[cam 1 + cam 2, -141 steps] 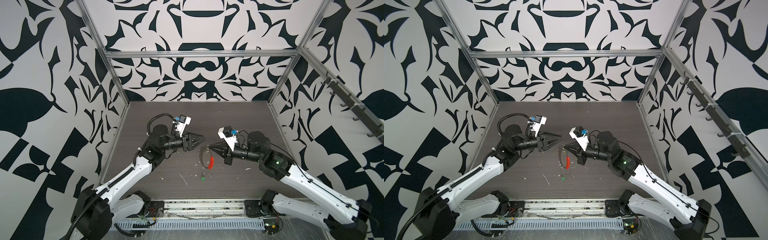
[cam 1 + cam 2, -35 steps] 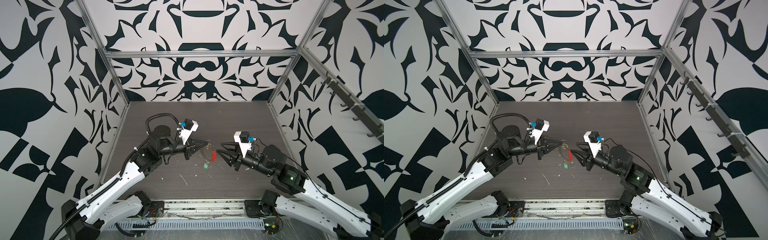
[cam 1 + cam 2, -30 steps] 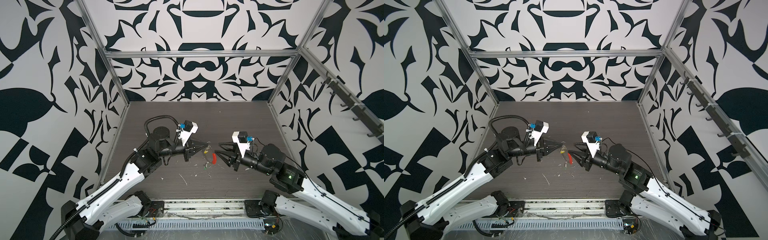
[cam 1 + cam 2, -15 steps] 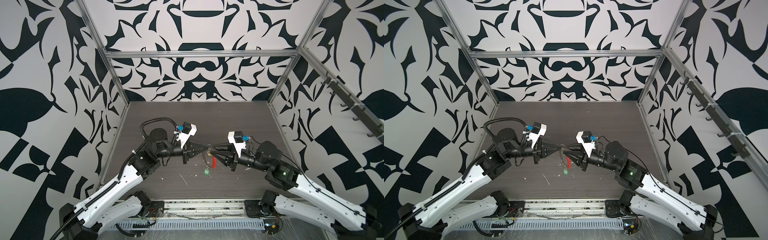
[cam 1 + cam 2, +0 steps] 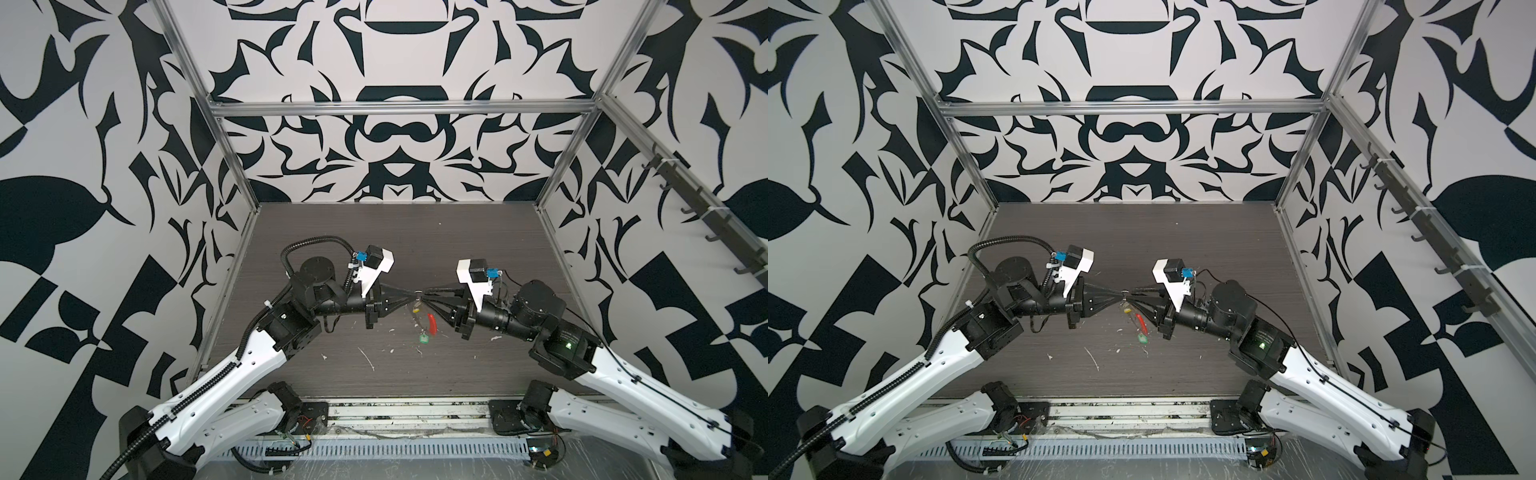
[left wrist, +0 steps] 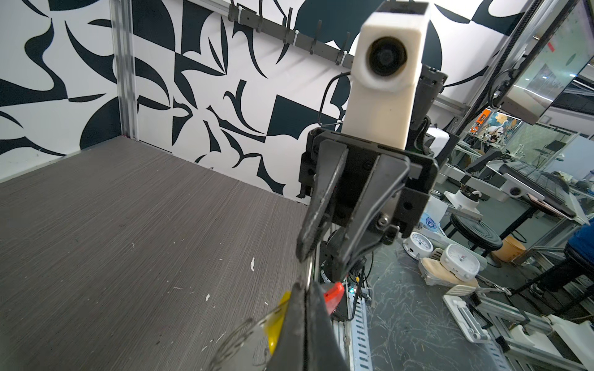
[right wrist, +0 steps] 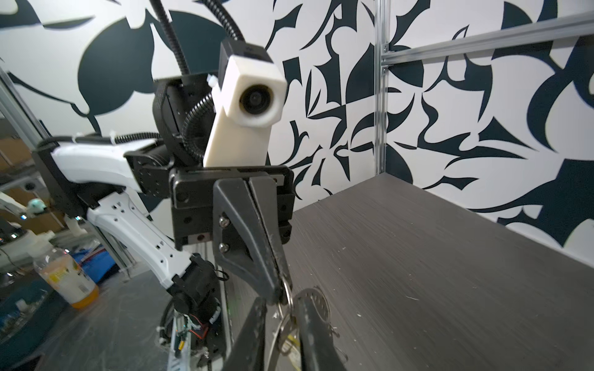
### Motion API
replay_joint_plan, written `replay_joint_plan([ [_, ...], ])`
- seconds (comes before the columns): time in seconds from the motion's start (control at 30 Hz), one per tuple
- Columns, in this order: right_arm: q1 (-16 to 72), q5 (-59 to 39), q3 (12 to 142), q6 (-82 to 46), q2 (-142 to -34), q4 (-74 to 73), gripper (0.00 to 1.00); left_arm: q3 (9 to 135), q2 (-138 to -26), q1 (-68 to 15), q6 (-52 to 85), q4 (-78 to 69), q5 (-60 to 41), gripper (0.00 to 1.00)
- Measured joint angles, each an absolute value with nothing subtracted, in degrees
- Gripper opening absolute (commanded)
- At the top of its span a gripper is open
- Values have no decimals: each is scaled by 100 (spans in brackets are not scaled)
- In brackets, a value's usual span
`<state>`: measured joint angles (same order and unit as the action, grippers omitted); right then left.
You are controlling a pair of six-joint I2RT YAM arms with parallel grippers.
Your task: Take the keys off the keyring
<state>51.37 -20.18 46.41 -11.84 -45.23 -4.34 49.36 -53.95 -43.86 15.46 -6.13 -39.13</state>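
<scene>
In both top views my left gripper [image 5: 417, 296] [image 5: 1123, 296] is shut on the top of the keyring [image 5: 432, 323] [image 5: 1140, 322], a thin dark wire loop with a red sleeve that hangs above the table. A yellowish key [image 5: 415, 308] [image 5: 1126, 309] dangles just below the tips. The green tag [image 5: 424, 338] [image 5: 1143, 338] hangs at the loop's bottom. My right gripper [image 5: 424, 295] [image 5: 1131, 296] meets the left tip to tip. In the right wrist view its jaws [image 7: 281, 303] stand slightly apart around a small silver ring [image 7: 287, 298]. The left wrist view shows shut fingers [image 6: 305, 286], yellow key [image 6: 278, 321] and red sleeve [image 6: 334, 294].
White scraps [image 5: 368, 357] lie scattered on the dark wood-grain table [image 5: 478, 249] in front of the grippers. Patterned walls with metal posts [image 5: 561, 158] close in the back and both sides. A metal rail [image 5: 415, 415] runs along the table's front edge.
My right gripper has let go of the keyring; its tips meet the left gripper's, and its jaws are slightly open. The left gripper has shut on the keyring, which now hangs from it.
</scene>
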Motion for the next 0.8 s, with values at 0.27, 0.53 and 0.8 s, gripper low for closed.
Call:
replay_joint_plan([
  [0.27,5135,-2062,4709,-1208,-4648,-405,7,4934,-5395,-4386,1564,-624,-3964,0],
  [0.53,5137,-2016,5048,-1177,-4812,106,0,4934,-5365,-4379,1594,-596,-3833,44],
  [0.8,5137,-1594,6300,-718,-5341,1990,0,4919,-5000,-4383,1584,-307,-3153,40],
])
